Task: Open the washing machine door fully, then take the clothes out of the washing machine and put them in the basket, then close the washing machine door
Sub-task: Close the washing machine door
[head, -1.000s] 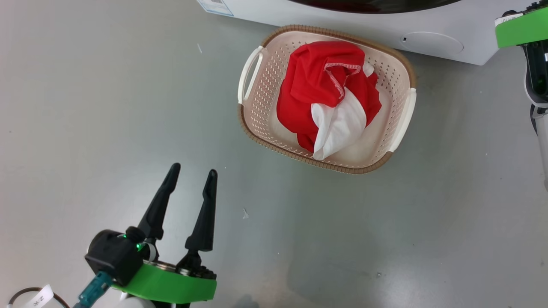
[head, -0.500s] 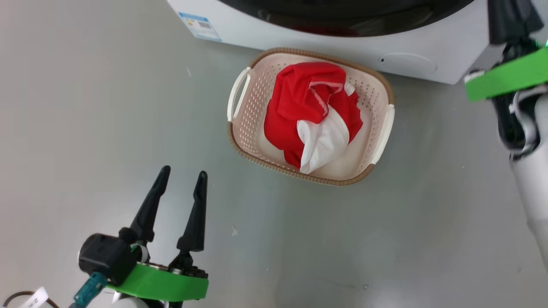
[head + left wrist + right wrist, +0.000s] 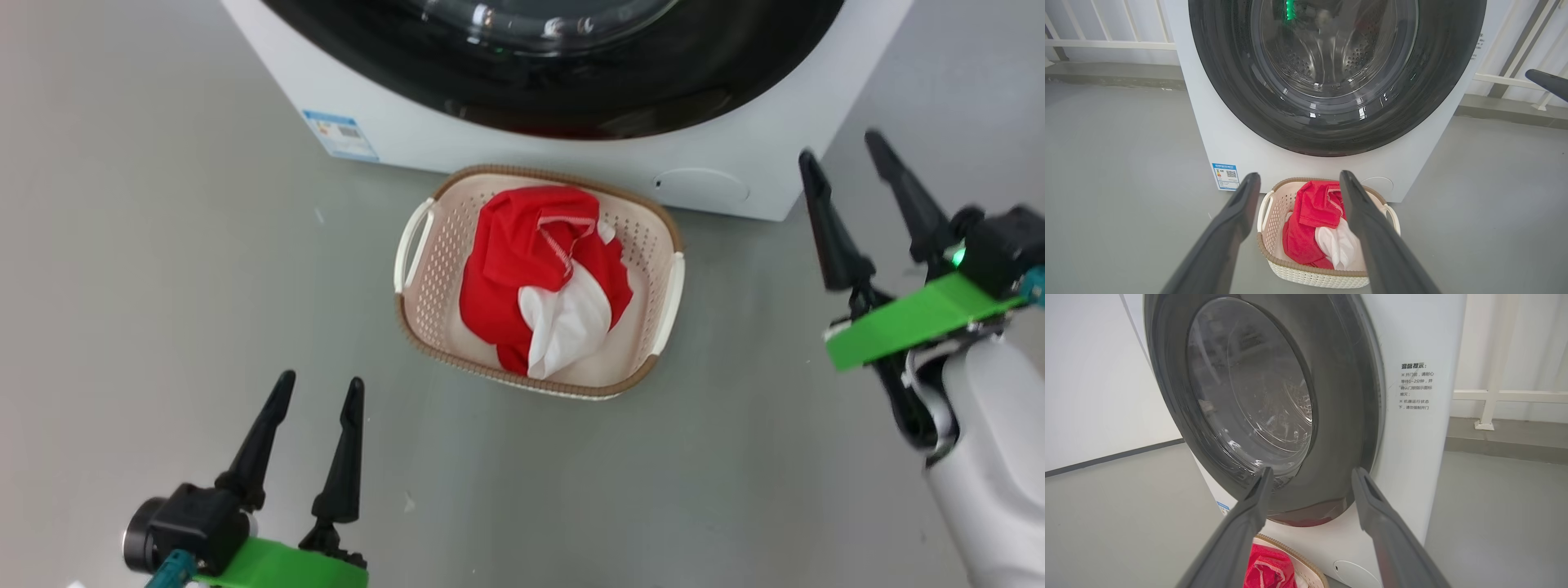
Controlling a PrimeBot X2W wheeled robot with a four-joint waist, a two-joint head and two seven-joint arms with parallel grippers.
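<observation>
With the clothes in the basket below the door, which looks shut, we hold our left tool and right tool spread, empty, clear of both.

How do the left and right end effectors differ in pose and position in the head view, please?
The left end effector sits low in the view, over the floor left of the basket; the right end effector is higher, nearer the washing machine. The left one's fingers point almost straight up the view; the right one's lean leftward. Both are open and empty.
</observation>
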